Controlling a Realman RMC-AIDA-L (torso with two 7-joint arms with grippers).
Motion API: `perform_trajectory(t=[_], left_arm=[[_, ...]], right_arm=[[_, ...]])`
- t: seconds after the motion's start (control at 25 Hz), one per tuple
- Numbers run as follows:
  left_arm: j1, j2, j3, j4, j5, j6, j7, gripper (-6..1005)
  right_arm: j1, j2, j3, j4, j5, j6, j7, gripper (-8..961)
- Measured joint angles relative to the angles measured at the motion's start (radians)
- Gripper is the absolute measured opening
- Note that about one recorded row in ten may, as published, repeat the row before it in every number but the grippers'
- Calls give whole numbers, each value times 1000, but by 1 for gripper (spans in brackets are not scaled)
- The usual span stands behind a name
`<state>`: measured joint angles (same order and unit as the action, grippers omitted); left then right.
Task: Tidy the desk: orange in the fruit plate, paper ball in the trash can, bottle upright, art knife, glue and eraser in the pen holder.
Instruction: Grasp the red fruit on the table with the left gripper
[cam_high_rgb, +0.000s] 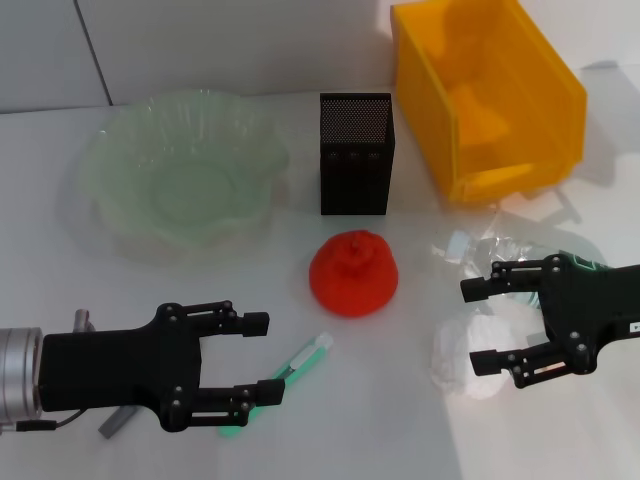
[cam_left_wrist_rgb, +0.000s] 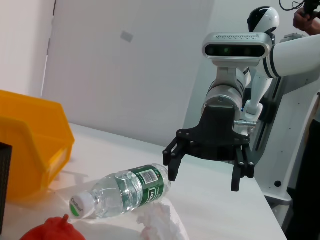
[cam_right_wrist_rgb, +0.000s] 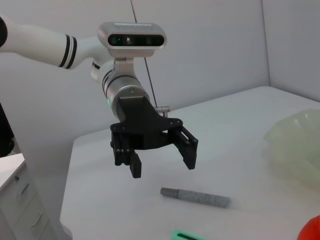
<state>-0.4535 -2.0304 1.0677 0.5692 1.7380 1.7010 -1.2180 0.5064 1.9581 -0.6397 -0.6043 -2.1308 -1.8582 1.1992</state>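
White tabletop (cam_high_rgb: 300, 420) carries everything here, and the black mesh pen holder (cam_high_rgb: 355, 155) near its middle serves as the landmark. Left of the pen holder sits the pale green fruit plate (cam_high_rgb: 180, 175), with nothing in it. Right of the pen holder stands the yellow bin (cam_high_rgb: 485, 95), tilted with its open side facing up and toward the front edge. Just in front of the pen holder lies the orange (cam_high_rgb: 353, 272), a reddish-orange lumpy fruit resting on the tabletop.

Nearer the robot than the orange, and slightly left of it, lies the green-and-white art knife (cam_high_rgb: 292, 367), partly under the left hand's fingers. A grey stick (cam_high_rgb: 118, 420) lies farther left, close to the front edge, partly hidden under the left arm.

In front of the pen holder and to its right, the clear bottle (cam_left_wrist_rgb: 122, 191) lies on its side, its white cap pointing toward the orange. Touching it on the near side is the white paper ball (cam_high_rgb: 470, 352).

Both hands hover above the tabletop with fingers spread wide, holding nothing: the left hand (cam_high_rgb: 255, 357) over the art knife, the right hand (cam_high_rgb: 475, 327) over the bottle and paper ball.
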Motion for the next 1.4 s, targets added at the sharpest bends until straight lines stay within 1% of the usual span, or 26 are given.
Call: perform_trajectory(t=[0.6, 0.8, 0.88, 0.92, 1.0, 1.04, 1.08, 1.2, 1.24, 1.28, 1.4], left_arm=[[9, -5, -8, 0, -1, -1, 14, 753], [8, -24, -38, 8, -7, -89, 41, 753], [-12, -36, -42, 18, -9, -171, 61, 752], [-12, -36, -42, 18, -9, -171, 61, 752], [-36, -41, -37, 16, -13, -224, 81, 752], [-36, -41, -37, 16, -13, -224, 81, 752], [-69, -46, -21, 10, -18, -281, 109, 752], [-102, -49, -6, 7, -28, -336, 138, 751], [-102, -49, -6, 7, -28, -336, 138, 751], [-131, -49, 6, -8, -52, -381, 178, 751], [-151, -49, 42, -29, -103, -428, 222, 751]], right_arm=[[-11, 2, 0, -1, -10, -7, -5, 837], [-15, 2, 0, -3, -12, -10, -6, 837], [-20, 2, 1, -3, -12, -17, -6, 837], [-20, 2, 1, -3, -12, -17, -6, 837], [-23, 1, 4, -5, -12, -21, -6, 837], [-24, 0, 4, -8, -12, -23, -6, 837], [-25, 1, 2, -15, -13, -26, -3, 837], [-26, 1, 1, -17, -17, -30, -1, 837], [-27, 1, 3, -17, -19, -32, -1, 837], [-30, 1, 8, -17, -20, -34, 0, 837], [-32, 0, 11, -17, -19, -35, 6, 837]])
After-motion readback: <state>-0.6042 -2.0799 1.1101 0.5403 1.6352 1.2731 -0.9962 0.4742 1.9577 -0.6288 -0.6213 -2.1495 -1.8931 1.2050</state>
